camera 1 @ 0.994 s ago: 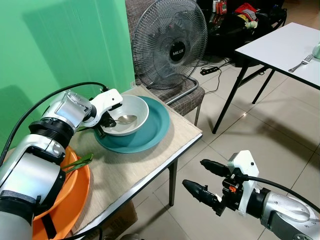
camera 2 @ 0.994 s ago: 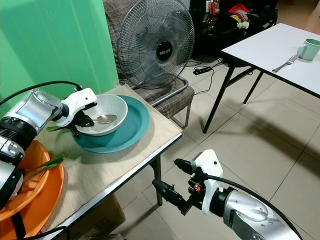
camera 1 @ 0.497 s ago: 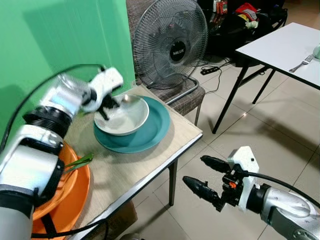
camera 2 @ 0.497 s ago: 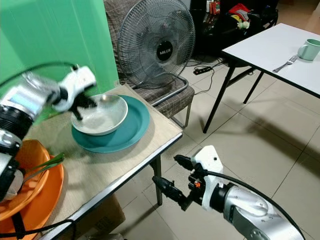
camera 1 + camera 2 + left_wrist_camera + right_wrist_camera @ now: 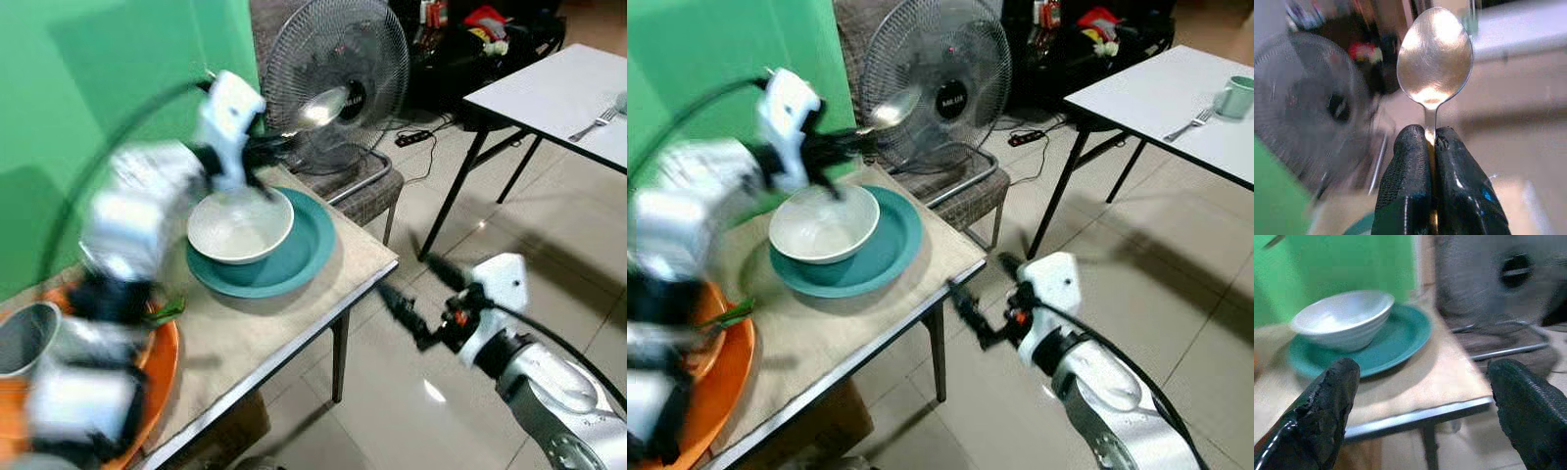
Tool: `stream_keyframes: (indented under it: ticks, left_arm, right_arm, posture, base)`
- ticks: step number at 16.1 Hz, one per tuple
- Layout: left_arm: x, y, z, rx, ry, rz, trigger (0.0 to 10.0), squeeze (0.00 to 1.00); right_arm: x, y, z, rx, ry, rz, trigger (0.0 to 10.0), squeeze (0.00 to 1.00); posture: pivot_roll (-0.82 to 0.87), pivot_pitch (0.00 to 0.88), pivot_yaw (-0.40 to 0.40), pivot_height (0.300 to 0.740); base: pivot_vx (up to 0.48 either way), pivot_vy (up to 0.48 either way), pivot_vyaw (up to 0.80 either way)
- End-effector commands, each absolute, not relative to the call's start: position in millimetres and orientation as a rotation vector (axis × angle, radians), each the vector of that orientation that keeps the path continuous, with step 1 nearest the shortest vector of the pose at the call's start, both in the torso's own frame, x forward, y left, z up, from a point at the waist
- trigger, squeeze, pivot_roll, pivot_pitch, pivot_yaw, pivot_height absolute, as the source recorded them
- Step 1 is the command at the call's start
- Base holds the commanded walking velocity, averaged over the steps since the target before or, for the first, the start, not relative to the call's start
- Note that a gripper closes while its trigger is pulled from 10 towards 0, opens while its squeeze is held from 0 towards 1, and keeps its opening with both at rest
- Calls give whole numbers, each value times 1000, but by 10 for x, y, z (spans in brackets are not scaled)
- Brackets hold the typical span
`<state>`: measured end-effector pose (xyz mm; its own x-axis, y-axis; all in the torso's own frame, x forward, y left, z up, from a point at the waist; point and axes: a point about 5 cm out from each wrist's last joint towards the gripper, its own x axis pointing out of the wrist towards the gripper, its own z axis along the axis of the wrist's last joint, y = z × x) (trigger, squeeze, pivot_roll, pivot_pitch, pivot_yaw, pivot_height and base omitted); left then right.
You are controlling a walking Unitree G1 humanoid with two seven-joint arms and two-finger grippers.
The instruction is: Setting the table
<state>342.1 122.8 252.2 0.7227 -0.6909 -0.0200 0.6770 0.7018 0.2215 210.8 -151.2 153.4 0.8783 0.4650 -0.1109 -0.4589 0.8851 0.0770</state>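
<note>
My left gripper (image 5: 266, 149) is shut on the handle of a metal spoon (image 5: 319, 106) and holds it in the air above the white bowl (image 5: 240, 226), in front of the fan. The left wrist view shows the spoon (image 5: 1435, 54) standing up from between the two black fingers (image 5: 1409, 182). The bowl sits on a teal plate (image 5: 306, 257) on the small wooden table (image 5: 274, 313). Low beside that table's corner, over the floor, my right gripper (image 5: 419, 290) is open. Its wrist view looks between the fingertips (image 5: 1332, 396) at the bowl (image 5: 1342, 320) and plate (image 5: 1400, 340).
A standing fan (image 5: 338, 73) is close behind the raised spoon. An orange tray (image 5: 152, 387) with a grey cup (image 5: 22, 338) and a green stalk (image 5: 167, 313) lies at the table's near left. A white table (image 5: 549, 83) with a fork (image 5: 591, 124) and green mug (image 5: 1234, 96) stands far right.
My left arm has swung up fast, lifting the spoon out of the bowl to the height of the fan. The right gripper has risen and moved closer to the table corner.
</note>
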Motion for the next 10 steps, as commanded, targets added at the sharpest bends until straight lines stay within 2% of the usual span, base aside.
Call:
stream_keyframes:
  ticks: [1, 5, 7, 8, 10]
  left_arm:
    - [3376, 1215, 2602, 182, -128, -694, 0, 0]
    - [3311, 1060, 2203, 100, -119, -588, 0, 0]
    - [3140, 901, 1985, 76, -98, -561, 0, 0]
    - [3097, 894, 1951, 92, -119, -523, 10000, 0]
    - [3069, 1011, 1786, 99, -74, -404, 10000, 0]
  right_arm:
    - [2155, -1588, 1594, 44, 84, 407, 10000, 0]
    - [2244, -1642, 1630, 74, 12, 251, 10000, 0]
    - [2164, -1716, 1612, 96, 11, 141, 10000, 0]
    - [2124, -1728, 1611, 89, 10, 118, 10000, 0]
    - [2065, -1822, 1576, -12, 17, 4, 10000, 0]
  posture:
    - [42, 0, 28, 740]
    - [17, 0, 25, 740]
    - [-30, 0, 46, 740]
    - [-40, 0, 51, 740]
    - [-62, 0, 57, 740]
  base:
    - [0, 0, -769]
    - [0, 0, -769]
    - [0, 0, -769]
    - [0, 0, -775]
    - [0, 0, -778]
